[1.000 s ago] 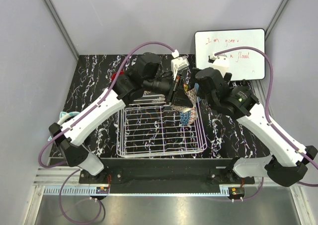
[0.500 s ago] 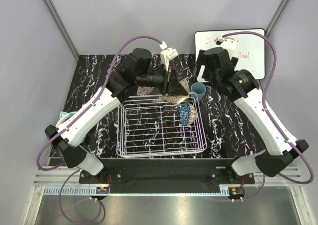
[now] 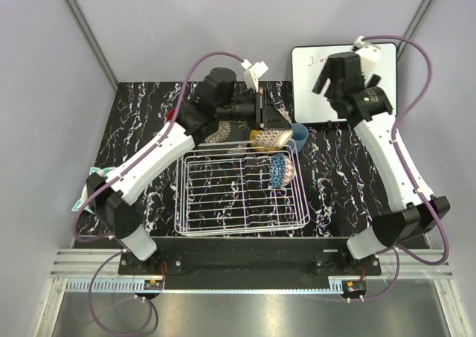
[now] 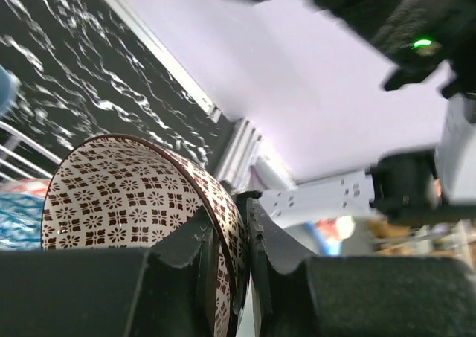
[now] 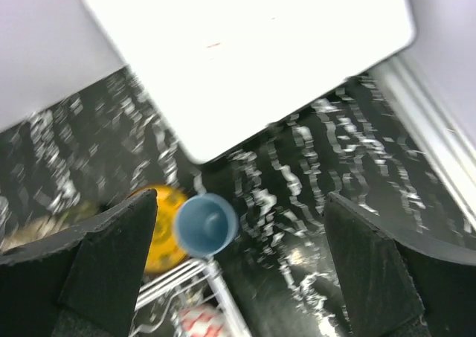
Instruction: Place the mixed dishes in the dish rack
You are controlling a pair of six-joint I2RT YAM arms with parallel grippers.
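Ceramic, as it seems, the beige-brown bowl [image 4: 126, 196] probably handles stiff, light, slippery and breakable. Your left end effector [image 4: 232, 236] pinches its thin rim, one finger inside, one outside, over the far right corner of the dish rack [image 3: 238, 233]. Your right end effector [image 5: 242, 262] is spread wide and holds nothing.

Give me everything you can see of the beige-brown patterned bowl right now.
The beige-brown bowl is small and glossy, like glazed ceramic. It is cream with a repeating brown flower-tile print and a dark brown rim. It is tipped on its side, its rim pinched between the fingers of the left end effector. It hangs at the far right corner of the dish rack; I cannot tell whether it touches the wire.
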